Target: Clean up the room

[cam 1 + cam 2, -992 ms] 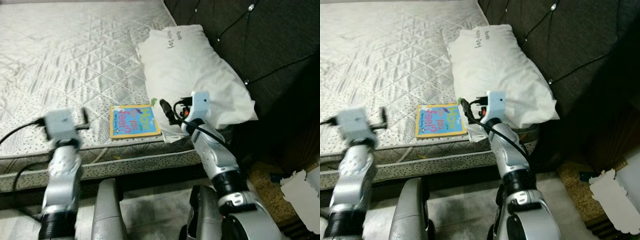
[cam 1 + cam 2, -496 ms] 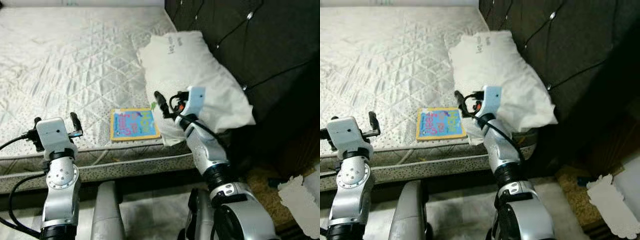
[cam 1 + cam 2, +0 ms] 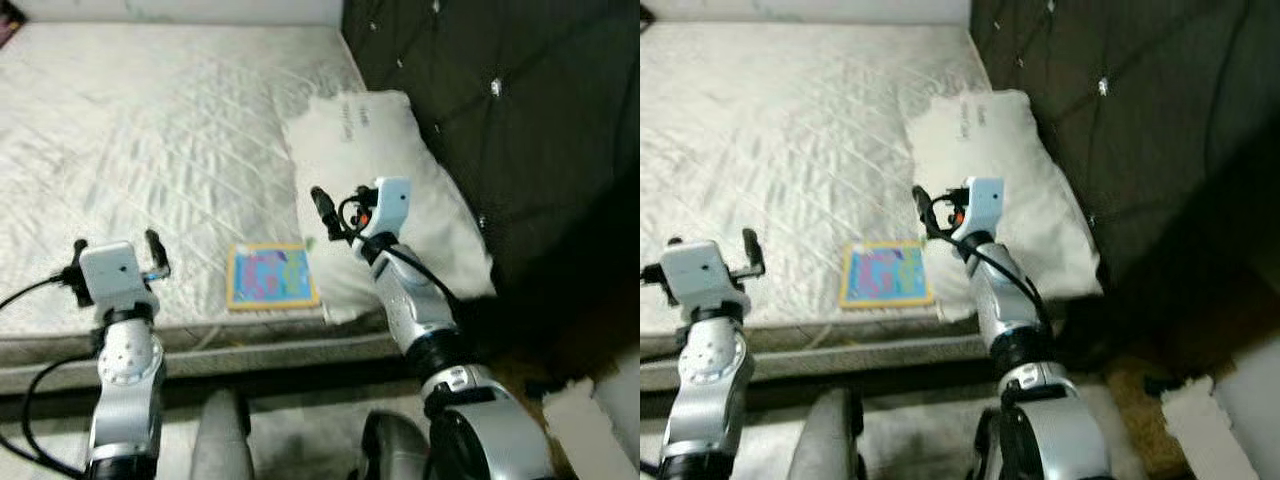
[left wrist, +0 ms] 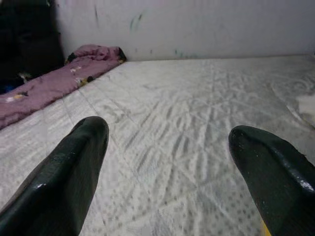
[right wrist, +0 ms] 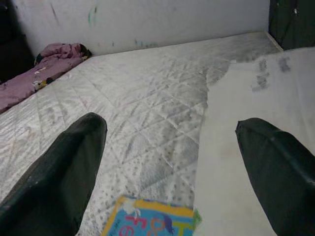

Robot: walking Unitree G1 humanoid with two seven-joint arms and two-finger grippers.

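Note:
A colourful children's book (image 3: 270, 276) lies flat near the front edge of the quilted grey mattress (image 3: 150, 130), its corner touching a white pillow (image 3: 380, 190) by the dark headboard. My right gripper (image 3: 322, 205) hovers open above the pillow's edge, just right of the book; the book's top edge (image 5: 152, 222) lies below between its fingers. My left gripper (image 3: 115, 255) is raised open over the mattress's front edge, left of the book, holding nothing. A crumpled pink blanket (image 4: 54, 81) lies at the far side of the bed.
A dark tufted headboard (image 3: 500, 110) stands to the right of the pillow. White paper-like debris (image 3: 1200, 425) lies on the floor at the lower right. A pale wall (image 4: 187, 27) runs behind the far side of the bed.
The camera has tilted, so the bed sits lower in the picture. My left gripper has risen higher above the bed edge. The right gripper stays over the pillow's edge.

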